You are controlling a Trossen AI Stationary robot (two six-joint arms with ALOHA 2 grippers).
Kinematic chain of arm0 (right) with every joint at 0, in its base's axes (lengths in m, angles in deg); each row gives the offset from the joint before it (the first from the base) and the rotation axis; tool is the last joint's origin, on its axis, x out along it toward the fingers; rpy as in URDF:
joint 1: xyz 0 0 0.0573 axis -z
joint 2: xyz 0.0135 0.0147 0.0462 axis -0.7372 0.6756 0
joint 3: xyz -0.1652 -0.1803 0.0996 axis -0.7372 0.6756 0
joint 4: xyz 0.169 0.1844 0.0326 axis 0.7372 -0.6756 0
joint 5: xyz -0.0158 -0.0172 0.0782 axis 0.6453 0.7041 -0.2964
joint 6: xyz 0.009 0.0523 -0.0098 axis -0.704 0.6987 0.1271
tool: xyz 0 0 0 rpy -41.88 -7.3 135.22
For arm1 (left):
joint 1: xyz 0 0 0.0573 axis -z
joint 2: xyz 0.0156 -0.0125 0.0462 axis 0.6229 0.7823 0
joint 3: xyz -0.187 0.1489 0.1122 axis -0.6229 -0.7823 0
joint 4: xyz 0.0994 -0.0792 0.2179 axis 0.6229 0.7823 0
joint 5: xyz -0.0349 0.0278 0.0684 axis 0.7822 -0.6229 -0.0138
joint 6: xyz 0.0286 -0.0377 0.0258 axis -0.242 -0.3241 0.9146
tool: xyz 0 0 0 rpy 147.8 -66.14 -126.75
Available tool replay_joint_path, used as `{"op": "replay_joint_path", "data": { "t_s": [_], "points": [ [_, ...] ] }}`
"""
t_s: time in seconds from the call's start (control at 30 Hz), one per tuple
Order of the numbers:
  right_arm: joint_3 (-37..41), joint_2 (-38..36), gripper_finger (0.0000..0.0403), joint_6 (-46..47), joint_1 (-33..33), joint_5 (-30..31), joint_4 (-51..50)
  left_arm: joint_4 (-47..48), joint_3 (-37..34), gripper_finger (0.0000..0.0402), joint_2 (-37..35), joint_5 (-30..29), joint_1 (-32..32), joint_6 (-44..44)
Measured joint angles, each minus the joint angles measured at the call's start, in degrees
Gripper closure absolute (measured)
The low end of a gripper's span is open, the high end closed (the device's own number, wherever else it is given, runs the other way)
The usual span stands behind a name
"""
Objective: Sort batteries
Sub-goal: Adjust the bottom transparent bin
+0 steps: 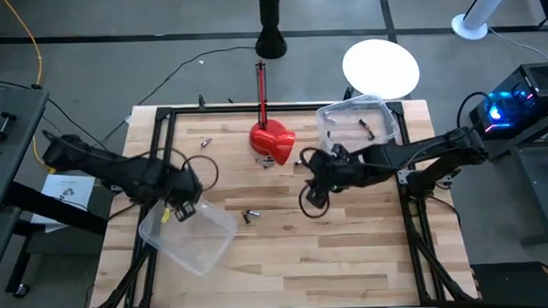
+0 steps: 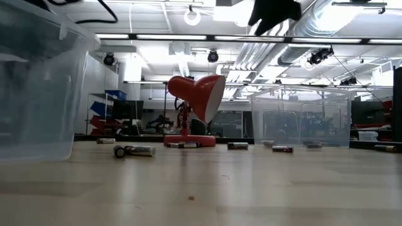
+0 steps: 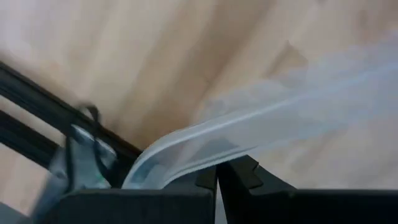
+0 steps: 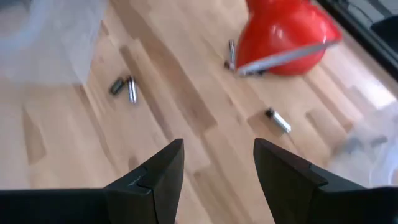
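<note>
Scattered over a pale wooden table (image 1: 351, 252), with grey floor around: small dark and silvery batteries (image 4: 123, 87), one pair ahead of the right gripper (image 4: 217, 165), another (image 4: 278, 120) just beside the red lamp-like object (image 1: 272, 141). Hanging above mid-table, fingers spread, nothing held. Left gripper (image 3: 217, 177) pinched shut on the rim of a clear bin (image 1: 190, 235) at the table's left edge. Second clear bin (image 1: 357, 122) behind the right gripper, holding a couple more.

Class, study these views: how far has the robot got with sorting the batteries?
Done: a couple of batteries lie in the right bin. In hand: the left gripper clamps the left bin's rim; the right gripper hangs open and empty. Left: a loose pair and others near the red object.
</note>
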Motion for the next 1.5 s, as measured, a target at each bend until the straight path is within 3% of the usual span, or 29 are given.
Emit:
{"op": "replay_joint_path", "data": {
  "t_s": [0.17, 0.33, 0.5, 0.67, 0.73, 0.83, 0.9, 1.07, 1.23, 1.33, 1.5],
  "points": [
    [0.0, 0.0, 0.0214, 6.8, -4.3, 3.4, -2.1, -1.7, 0.0, 0.0401, 0.0, -8.3, -12.1, 10.5],
    [0.0, 0.0, 0.0214, 13.1, -8.0, 7.8, -2.1, -9.5, 0.0, 0.0401, 0.0, -14.1, -24.1, 22.1],
    [0.0, 0.0, 0.0214, 17.7, -10.0, 10.5, -1.8, -20.2, 1.3, 0.0401, 0.0, -10.6, -33.0, 30.3],
    [0.0, 0.0, 0.0214, 18.5, -10.3, 10.5, -1.3, -13.7, 7.9, 0.0401, -0.4, -8.9, -34.2, 33.3],
    [0.0, 0.0, 0.0214, 18.5, -10.3, 10.5, -1.0, -10.2, 10.9, 0.0401, -1.3, -6.2, -33.2, 30.9],
    [0.0, 0.0, 0.0214, 18.2, -10.1, 11.4, -0.8, -9.2, 12.2, 0.0401, -3.3, 3.3, -29.2, 24.2],
    [0.0, 0.0, 0.0214, 18.1, -9.7, 12.3, -1.0, -9.4, 11.8, 0.0401, -3.9, 7.7, -23.7, 18.7],
    [0.0, 0.0, 0.0214, 15.8, -8.1, 13.0, -1.1, -11.7, 9.1, 0.0401, -2.3, 11.0, -6.1, 5.0],
    [0.0, 0.0, 0.0214, 12.9, -6.0, 13.0, -1.0, -20.0, 9.0, 0.0401, 1.8, 6.6, 5.6, -4.4],
    [0.0, 0.0, 0.0214, 11.4, -4.5, 12.9, -1.0, -21.4, 9.0, 0.0401, 4.9, 3.2, 7.8, -7.9],
    [0.0, 0.0, 0.0214, 8.5, -2.9, 12.5, -0.8, -21.9, 8.9, 0.0401, 10.1, 4.7, 9.7, -11.1]
  ]
}}
